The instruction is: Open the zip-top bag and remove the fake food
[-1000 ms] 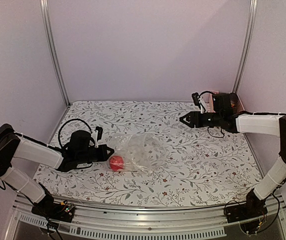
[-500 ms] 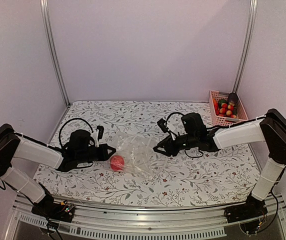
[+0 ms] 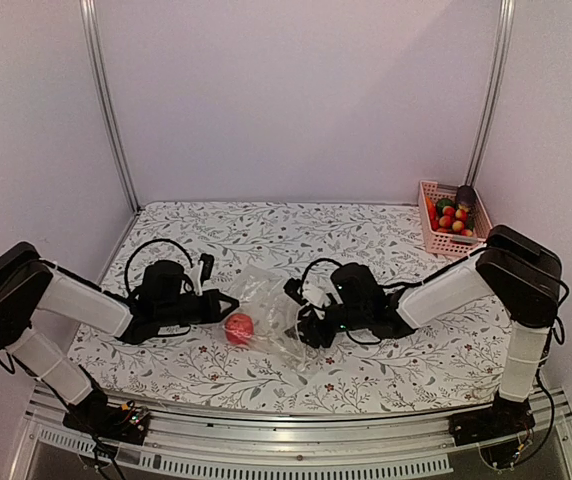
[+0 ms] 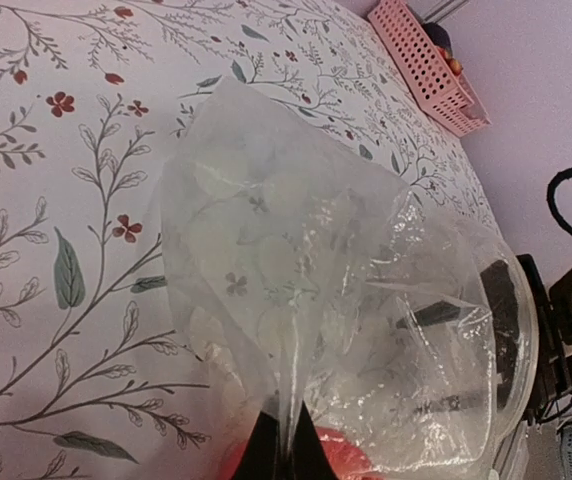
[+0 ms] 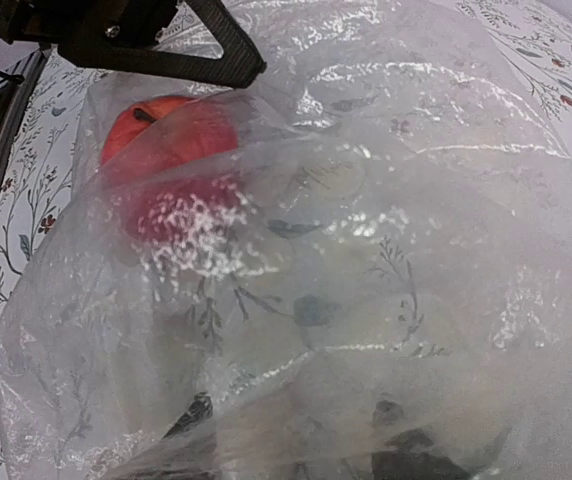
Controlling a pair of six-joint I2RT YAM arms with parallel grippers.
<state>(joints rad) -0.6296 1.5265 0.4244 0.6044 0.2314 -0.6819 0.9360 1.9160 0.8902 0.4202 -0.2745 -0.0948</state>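
Note:
The clear zip-top bag lies crumpled on the floral table between my arms. A red round fake fruit sits inside it near its left end; it also shows in the right wrist view and the left wrist view. My left gripper is shut, pinching a fold of the bag's plastic. My right gripper is at the bag's right side. Its fingers are apart and covered by the plastic, so I see them only dimly through it.
A pink slatted basket with several small fake fruits stands at the back right corner; it shows far off in the left wrist view. Metal frame posts stand at both back corners.
My right arm has swung from the basket at the back right across to the bag and pushed its fingers into the bag's right side. The left gripper has kept its hold.

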